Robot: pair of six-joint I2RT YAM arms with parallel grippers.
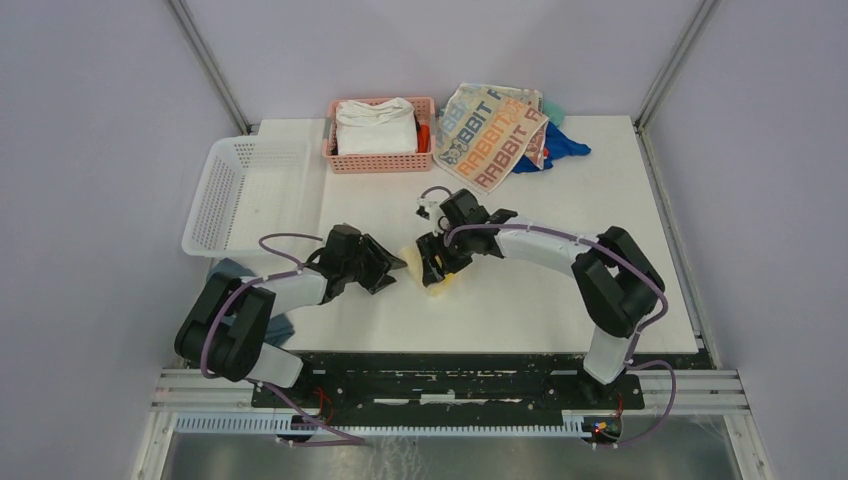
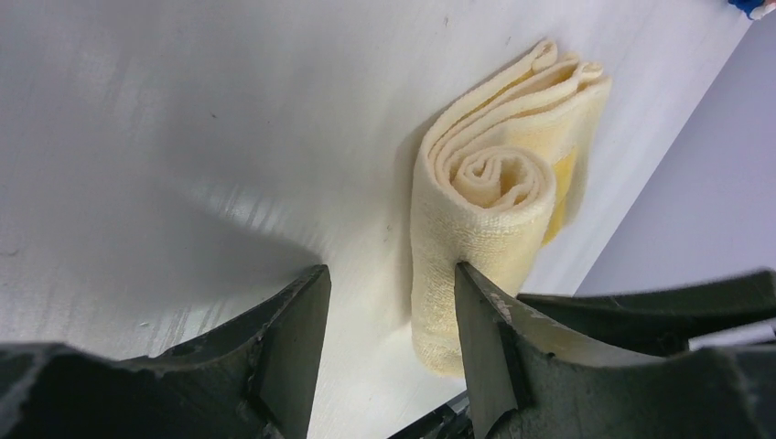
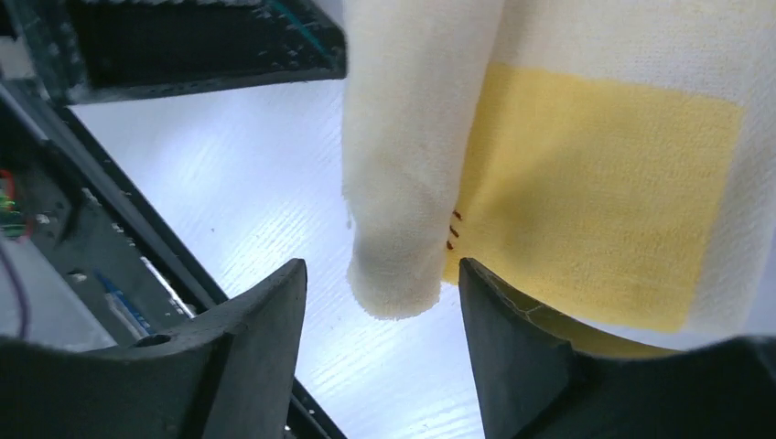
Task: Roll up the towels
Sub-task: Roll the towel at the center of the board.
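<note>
**Top external view.** The yellow towel (image 1: 443, 283) lay partly rolled near the middle of the table (image 1: 560, 315), between the two arms. The left gripper (image 1: 397, 265) pointed at one end of it and the right gripper (image 1: 436, 262) hung over it, so the roll was flanked from both sides. The beige RABBIT towel (image 1: 495, 130) lay spread at the far edge, partly over a blue cloth (image 1: 568, 147). A thick white cloth (image 1: 375, 125) sat in the pink basket (image 1: 380, 160), beside the white basket (image 1: 240, 190).

**Left wrist view.** The left gripper (image 2: 389, 274) stood open with bare table and the lower end of the yellow roll between its jaws. The yellow towel (image 2: 494, 183) showed its spiral end; one finger sat against the roll's side, probably as a stop against unrolling.

**Right wrist view.** The right gripper (image 3: 382, 265) was spread apart, holding nothing. The rolled edge of the yellow towel (image 3: 595, 183) lay in the gap between its jaws, unpinched, with flat cloth beyond. The rolling of this towel appeared only partway done.
</note>
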